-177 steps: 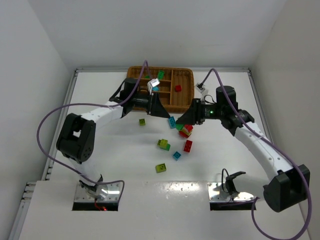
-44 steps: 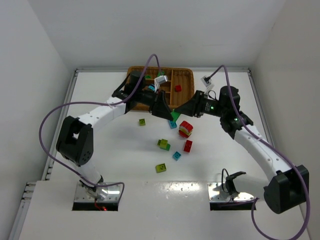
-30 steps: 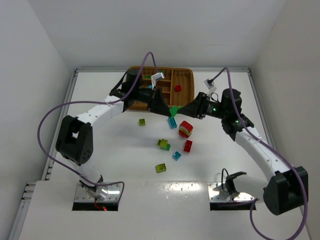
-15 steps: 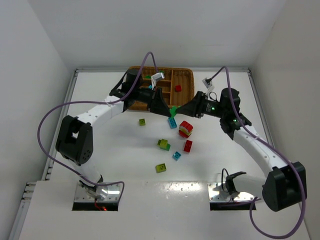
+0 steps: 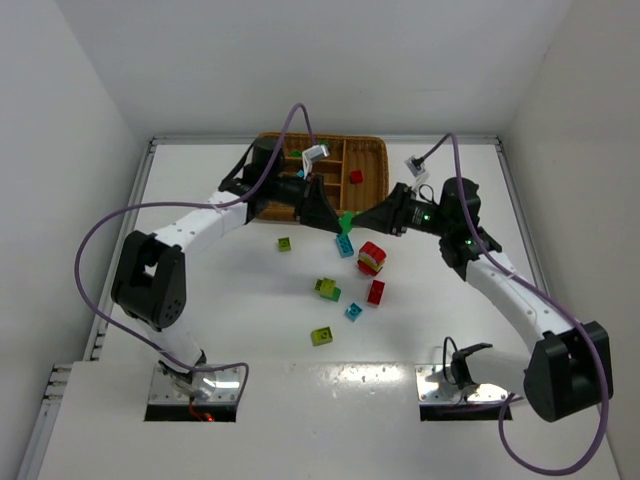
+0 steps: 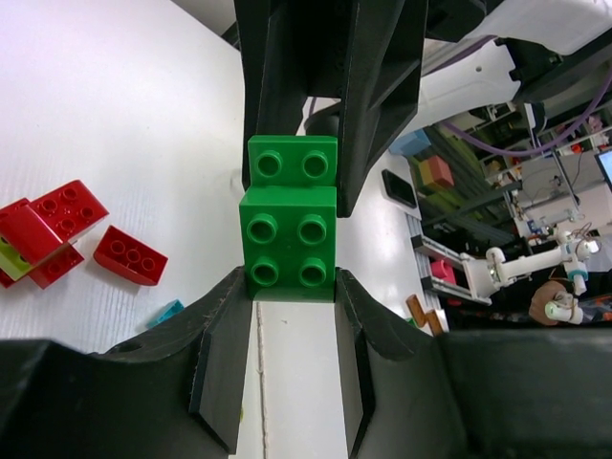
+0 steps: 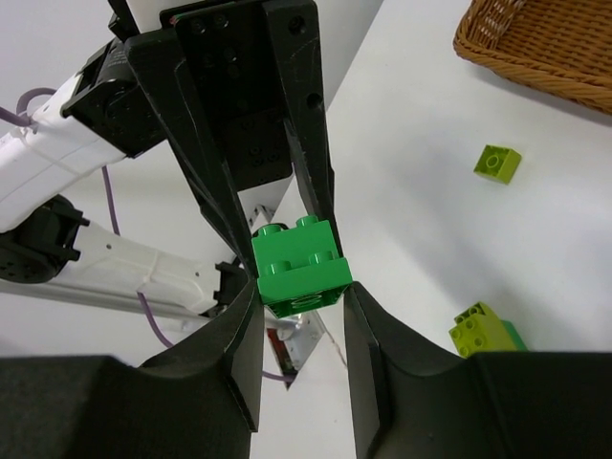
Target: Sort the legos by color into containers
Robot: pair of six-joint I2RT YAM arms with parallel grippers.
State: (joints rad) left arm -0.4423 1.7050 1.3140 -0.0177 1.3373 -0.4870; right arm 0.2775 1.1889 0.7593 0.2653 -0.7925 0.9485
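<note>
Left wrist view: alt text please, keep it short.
Two green bricks, pressed together, are pinched between the left gripper, whose black fingers frame the bottom, and the right gripper, whose fingers point in from the top. Loose red bricks lie on the white table at left.

Right end effector (image 7: pixel 299 287), looser a moment ago, tight on green legos (image 7: pixel 297 258).

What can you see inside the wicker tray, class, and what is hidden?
One red brick lies in a compartment of the wicker tray. The left arm covers the tray's left part, so its contents there cannot all be seen.
</note>
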